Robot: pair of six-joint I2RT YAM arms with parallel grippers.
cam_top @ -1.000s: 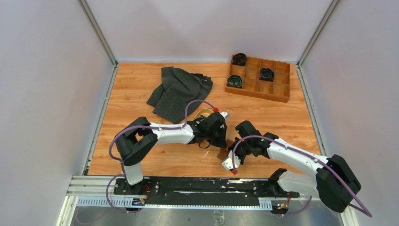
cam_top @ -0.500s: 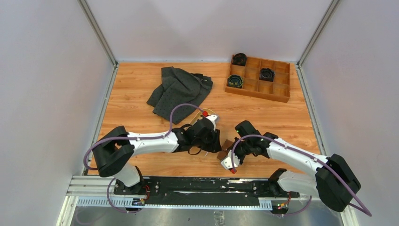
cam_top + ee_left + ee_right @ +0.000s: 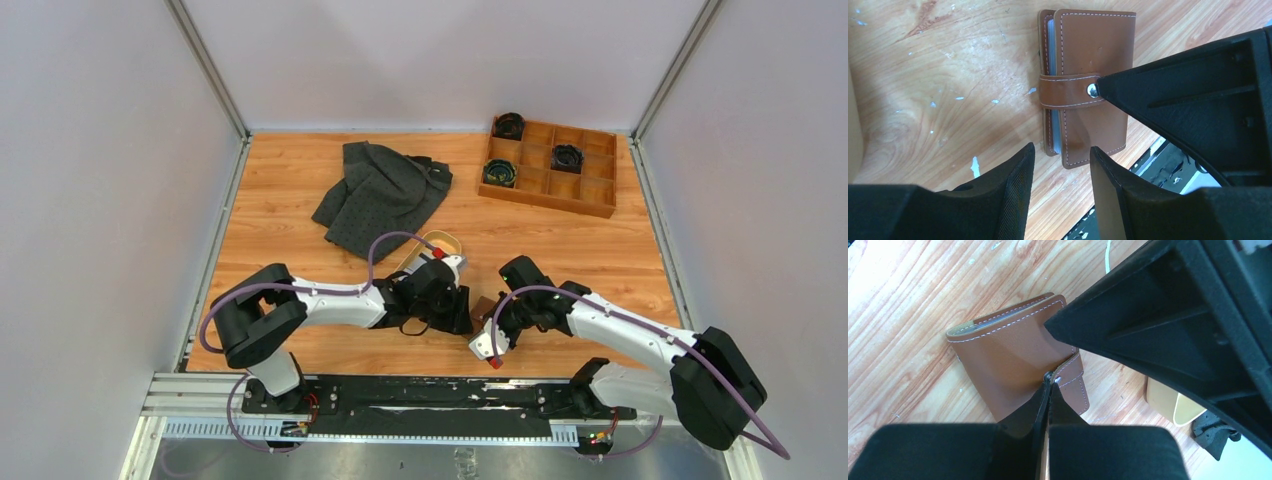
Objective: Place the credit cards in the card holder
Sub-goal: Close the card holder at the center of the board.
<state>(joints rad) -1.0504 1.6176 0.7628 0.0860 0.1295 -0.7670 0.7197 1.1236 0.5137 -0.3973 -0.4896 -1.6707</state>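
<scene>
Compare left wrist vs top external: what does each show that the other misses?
Left wrist only: the holder's strap across its cover, the metal snap, the right gripper's tip at that snap, the left gripper open. Top external only: cloth, box. Both: holder on the table between the grippers.

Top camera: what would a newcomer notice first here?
Both grippers crowd a closed brown card holder at the front centre of the table: the right gripper, shut, tips at its snap strap, the left gripper open above it. Behind lie a dark cloth, back left, and a wooden box, back right.
</scene>
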